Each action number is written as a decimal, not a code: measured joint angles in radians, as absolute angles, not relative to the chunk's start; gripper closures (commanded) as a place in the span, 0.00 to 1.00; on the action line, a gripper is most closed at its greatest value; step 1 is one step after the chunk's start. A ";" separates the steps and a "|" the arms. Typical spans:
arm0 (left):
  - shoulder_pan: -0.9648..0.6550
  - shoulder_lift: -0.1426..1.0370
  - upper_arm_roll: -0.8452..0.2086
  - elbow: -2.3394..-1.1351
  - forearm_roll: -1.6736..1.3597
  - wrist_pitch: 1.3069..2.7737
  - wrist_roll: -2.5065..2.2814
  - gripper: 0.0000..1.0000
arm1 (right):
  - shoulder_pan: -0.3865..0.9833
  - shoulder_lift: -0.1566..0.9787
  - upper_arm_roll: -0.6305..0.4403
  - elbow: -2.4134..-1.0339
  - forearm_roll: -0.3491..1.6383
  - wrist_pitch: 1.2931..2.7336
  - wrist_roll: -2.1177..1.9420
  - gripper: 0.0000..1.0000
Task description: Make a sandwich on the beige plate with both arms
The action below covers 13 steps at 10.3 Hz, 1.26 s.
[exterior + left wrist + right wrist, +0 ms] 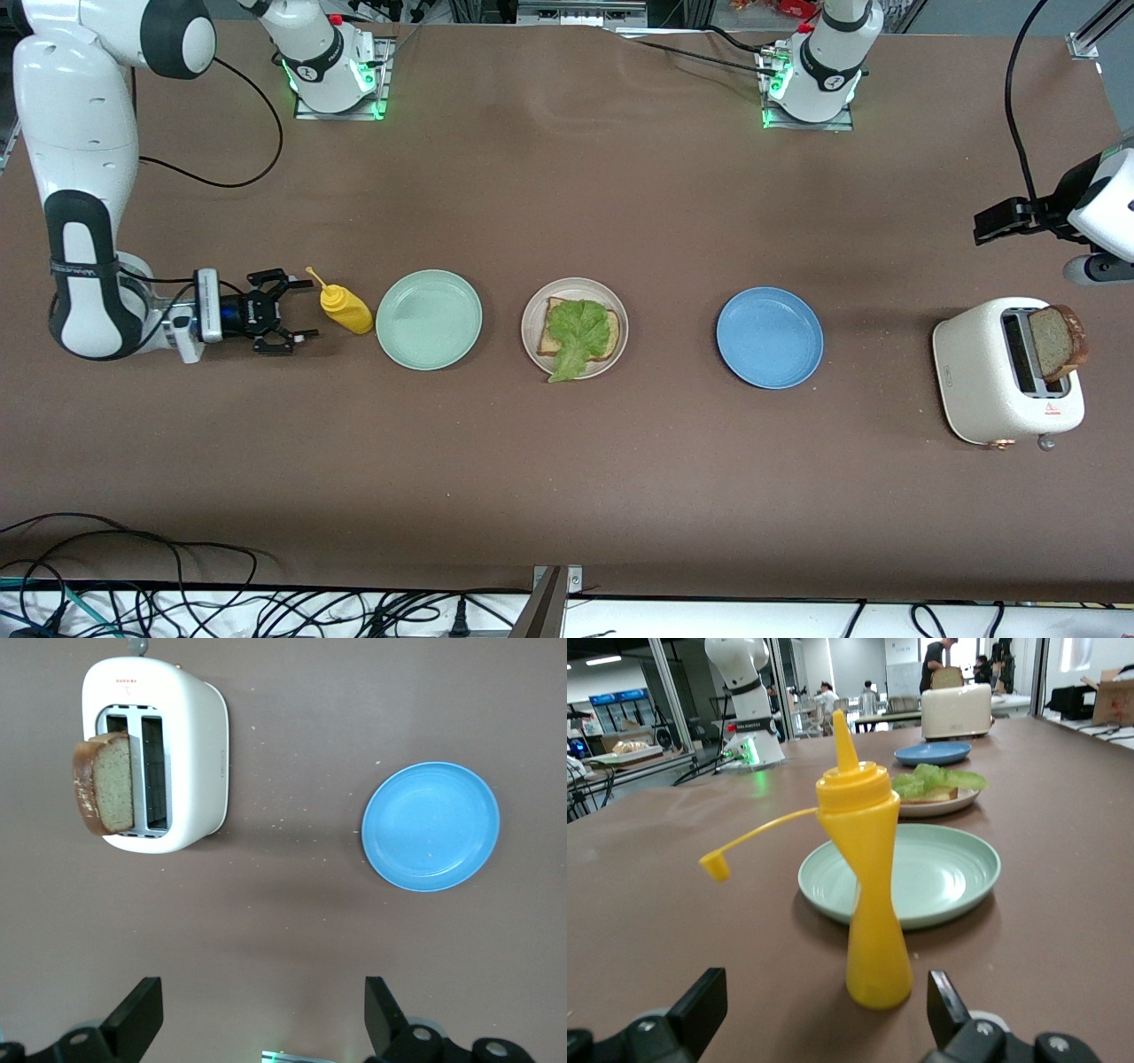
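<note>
Ruffled lettuce (578,332) on round matte beige plate (533,310)

Right arm (84,213) folded down from its base, forearm low over the table at the right arm's end, wrist level, pointing toward the table's middle. Right gripper (297,312) just above the surface, fingers (700,1005) spread wide, gripping nothing. Left arm (1103,208) raised at the left arm's end, moving. Left gripper (261,1014) aimed straight down, fingers (383,1010) wide apart, empty.
</note>
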State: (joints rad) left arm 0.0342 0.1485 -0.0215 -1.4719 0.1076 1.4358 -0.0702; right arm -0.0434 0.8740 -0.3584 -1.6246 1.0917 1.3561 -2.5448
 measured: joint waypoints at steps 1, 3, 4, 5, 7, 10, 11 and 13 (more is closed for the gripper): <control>0.056 0.166 -0.020 -1.472 0.109 1.455 -0.070 0.00 | -0.047 0.873 -0.378 -1.585 1.062 1.355 -2.488 0.00; 0.119 0.205 -0.017 -1.473 0.109 1.515 -0.015 0.00 | -0.049 0.863 -0.396 -1.462 0.953 1.346 -2.297 0.00; 0.153 0.225 -0.016 -1.473 0.109 1.547 0.030 0.00 | -0.048 0.850 -0.396 -1.409 0.898 1.333 -2.194 0.00; 0.190 0.248 -0.015 -1.473 0.110 1.581 0.077 0.00 | -0.047 0.832 -0.396 -1.366 0.856 1.311 -2.090 0.00; 0.248 0.298 -0.015 -1.473 0.110 1.654 0.146 0.00 | -0.045 0.786 -0.397 -1.284 0.789 1.252 -1.874 0.00; 0.307 0.385 -0.015 -1.473 0.110 1.783 0.238 0.00 | -0.044 0.752 -0.397 -1.213 0.754 1.223 -1.650 0.00; 0.319 0.413 -0.015 -1.474 0.110 1.815 0.250 0.00 | -0.042 0.750 -0.397 -1.190 0.734 1.214 -1.581 0.00; 0.331 0.453 -0.015 -1.474 0.110 1.855 0.256 0.00 | -0.033 0.724 -0.398 -1.139 0.678 1.186 -1.450 0.00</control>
